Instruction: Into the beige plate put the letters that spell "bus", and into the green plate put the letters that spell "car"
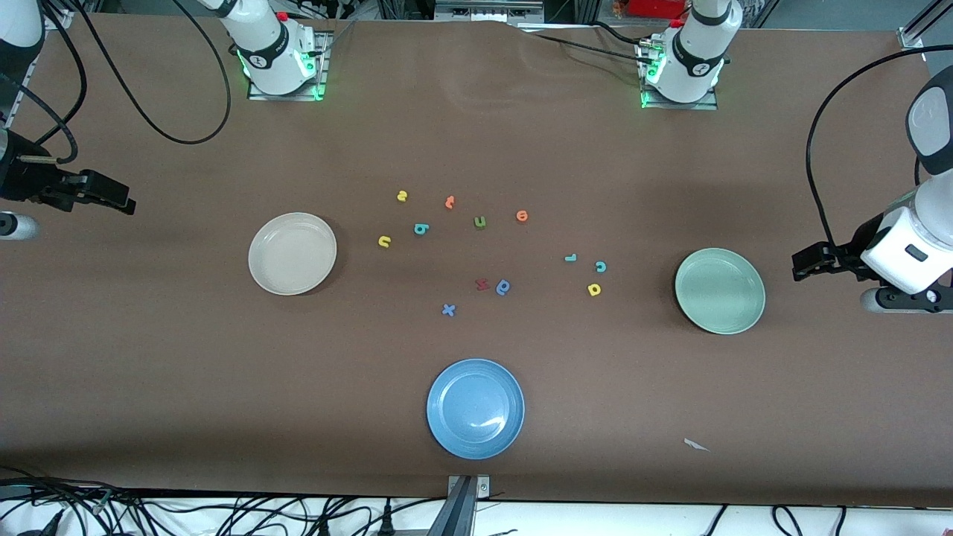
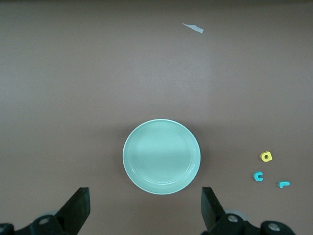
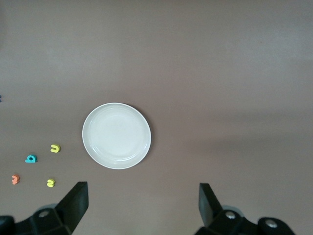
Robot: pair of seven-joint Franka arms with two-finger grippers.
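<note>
The beige plate [image 1: 292,253] [image 3: 116,135] lies empty toward the right arm's end. The green plate [image 1: 719,290] [image 2: 161,156] lies empty toward the left arm's end. Between them on the table lie the yellow s [image 1: 402,196] [image 3: 50,182], teal b [image 1: 421,228] [image 3: 31,158] and yellow u [image 1: 384,240] [image 3: 55,148]. Closer to the green plate lie the teal r [image 1: 570,257] [image 2: 283,184], teal c [image 1: 601,266] [image 2: 258,176] and yellow a [image 1: 594,289] [image 2: 266,156]. My right gripper [image 1: 123,199] [image 3: 143,205] hangs open and empty over the right arm's end. My left gripper [image 1: 800,264] [image 2: 145,208] hangs open and empty over the left arm's end.
A blue plate [image 1: 475,408] sits nearest the front camera. Other letters lie mid-table: an orange t [image 1: 449,202], green u [image 1: 479,222], orange e [image 1: 522,216], red letter [image 1: 482,284], blue round letter [image 1: 504,286] and blue x [image 1: 448,310]. A paper scrap [image 1: 696,444] lies near the front edge.
</note>
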